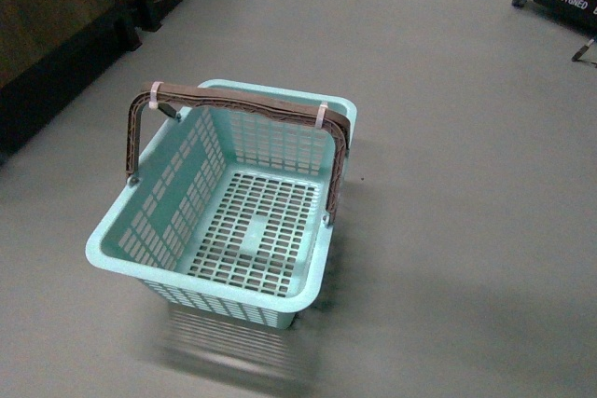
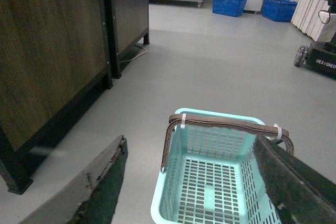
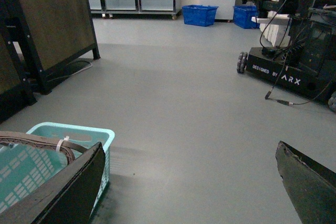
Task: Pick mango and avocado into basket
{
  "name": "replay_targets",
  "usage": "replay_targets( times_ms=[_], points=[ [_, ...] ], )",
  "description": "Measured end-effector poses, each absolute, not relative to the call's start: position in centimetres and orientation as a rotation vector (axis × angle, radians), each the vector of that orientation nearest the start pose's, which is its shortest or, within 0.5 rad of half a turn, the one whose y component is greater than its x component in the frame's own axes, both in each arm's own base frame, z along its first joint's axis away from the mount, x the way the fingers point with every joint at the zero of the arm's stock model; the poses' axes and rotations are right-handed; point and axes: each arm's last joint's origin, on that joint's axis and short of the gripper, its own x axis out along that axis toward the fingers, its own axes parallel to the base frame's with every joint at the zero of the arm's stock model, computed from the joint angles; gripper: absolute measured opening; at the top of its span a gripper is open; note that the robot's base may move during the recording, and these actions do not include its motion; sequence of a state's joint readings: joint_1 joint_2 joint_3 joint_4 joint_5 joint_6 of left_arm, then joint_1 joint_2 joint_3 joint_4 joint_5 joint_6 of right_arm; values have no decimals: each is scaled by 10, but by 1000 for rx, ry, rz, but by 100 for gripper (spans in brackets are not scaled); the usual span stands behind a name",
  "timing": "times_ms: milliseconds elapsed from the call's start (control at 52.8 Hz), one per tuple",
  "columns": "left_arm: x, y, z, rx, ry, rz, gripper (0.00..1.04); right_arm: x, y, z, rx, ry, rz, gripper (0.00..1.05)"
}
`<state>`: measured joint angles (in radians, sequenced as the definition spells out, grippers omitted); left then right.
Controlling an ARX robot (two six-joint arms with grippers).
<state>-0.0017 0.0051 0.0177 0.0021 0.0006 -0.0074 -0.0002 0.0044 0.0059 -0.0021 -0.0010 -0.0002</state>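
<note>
Empty basket (image 1: 173,198) left of centre, left hand (image 2: 189,148) and right hand (image 3: 190,153) both spread apart (neither wanted fruit in sight), so a blind search could grab a look-alike.

The teal lattice basket (image 1: 177,195) stands upright on the grey floor (image 1: 466,212), brown handles (image 1: 242,102) raised together.
</note>
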Motion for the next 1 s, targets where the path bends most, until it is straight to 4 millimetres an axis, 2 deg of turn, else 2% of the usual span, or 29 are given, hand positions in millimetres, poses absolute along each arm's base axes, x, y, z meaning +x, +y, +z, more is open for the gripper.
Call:
replay_targets(
  times_ms=[95, 171, 626, 682, 739, 834, 910, 1005],
  points=[
    [97, 0, 169, -6, -14, -2, 99, 98, 0, 165, 0, 1, 1, 97],
    [97, 0, 169, -6, -15, -2, 97, 98, 0, 165, 0, 1, 1, 97],
    [97, 0, 169, -6, -15, -2, 97, 98, 0, 165, 0, 1, 1, 97],
    [97, 0, 168, -15, 39, 42, 97, 98, 0, 165, 0, 1, 1, 97],
    [100, 0, 164, -37, 164, 147, 97, 98, 0, 165, 0, 1, 1, 97],
    [113, -1, 158, -154, 327, 171, 97, 98, 0, 165, 0, 1, 1, 97],
    [127, -2, 160, -283, 376, 155, 97, 98, 0, 165, 0, 1, 0, 97],
    [158, -6, 165, -496, 432, 142, 97, 98, 0, 165, 0, 1, 1, 97]
  ],
)
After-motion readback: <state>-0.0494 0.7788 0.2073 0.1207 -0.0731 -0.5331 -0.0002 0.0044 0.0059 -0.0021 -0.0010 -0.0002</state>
